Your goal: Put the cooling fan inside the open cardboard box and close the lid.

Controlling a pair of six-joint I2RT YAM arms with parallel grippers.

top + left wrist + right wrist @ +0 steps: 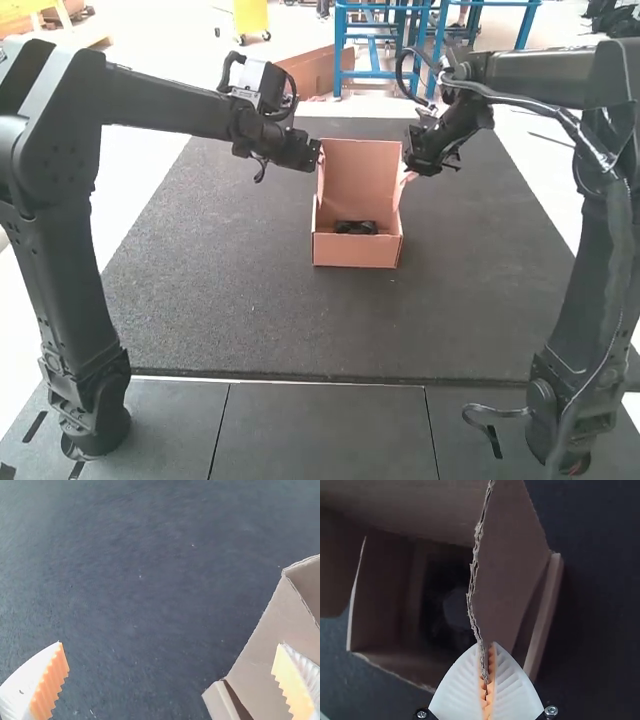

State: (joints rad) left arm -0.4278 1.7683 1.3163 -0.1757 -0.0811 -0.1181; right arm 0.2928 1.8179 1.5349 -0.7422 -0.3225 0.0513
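Near the mat's (200, 280) middle stands the cardboard box (357, 248), lid (360, 170) upright, cooling fan (356, 226) flat on its floor, facing unclear. Right gripper (410, 166) pinches the lid's right edge; left gripper (314, 156), slanting down, is wide open beside the left edge.

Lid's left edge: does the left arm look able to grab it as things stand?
Probably yes. The jaws of the left arm stand open astride the left edge of the lid, which is upright, with nothing in between.
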